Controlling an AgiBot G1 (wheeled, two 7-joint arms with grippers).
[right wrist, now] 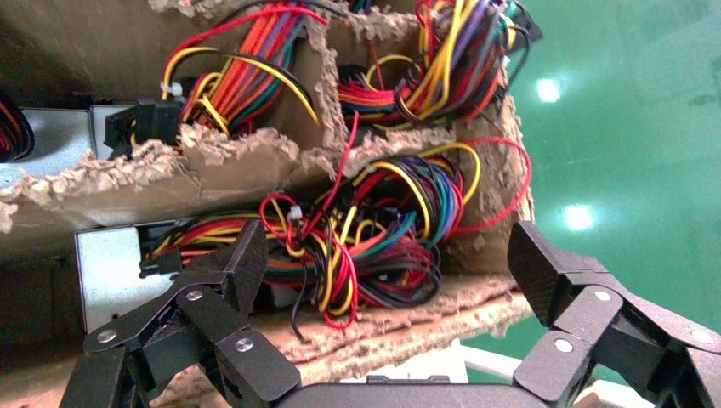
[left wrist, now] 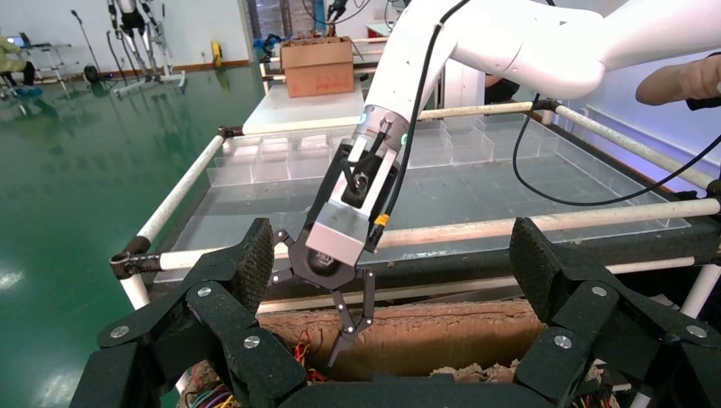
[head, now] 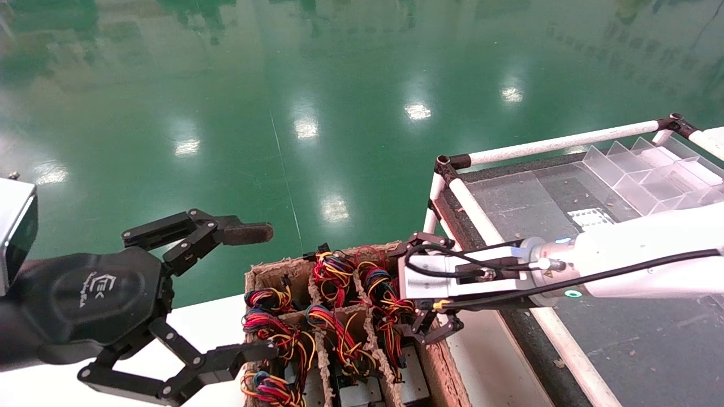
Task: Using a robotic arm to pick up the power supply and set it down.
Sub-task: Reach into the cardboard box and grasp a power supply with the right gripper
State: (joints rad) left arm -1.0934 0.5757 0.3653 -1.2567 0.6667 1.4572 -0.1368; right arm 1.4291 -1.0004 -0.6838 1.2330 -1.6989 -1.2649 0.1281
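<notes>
A cardboard box (head: pixel 438 367) with dividers holds several power supplies, grey metal cases under coloured wire bundles. My right gripper (head: pixel 421 288), on the white robotic arm (head: pixel 633 249), hangs open over the box's right column. In the right wrist view its fingers (right wrist: pixel 242 263) straddle one power supply's wire bundle (right wrist: pixel 374 229) without touching it; the grey case (right wrist: pixel 106 276) shows beside it. From the left wrist view, one right finger (left wrist: pixel 349 336) dips just inside the box wall. My left gripper (head: pixel 254 294) is open and empty, left of the box.
The box sits on a white table (head: pixel 209 328). To its right stands a white pipe-framed bench (head: pixel 543 147) with a dark top and clear plastic bins (head: pixel 639 169). Green floor lies beyond. A brown carton (left wrist: pixel 316 64) stands far off.
</notes>
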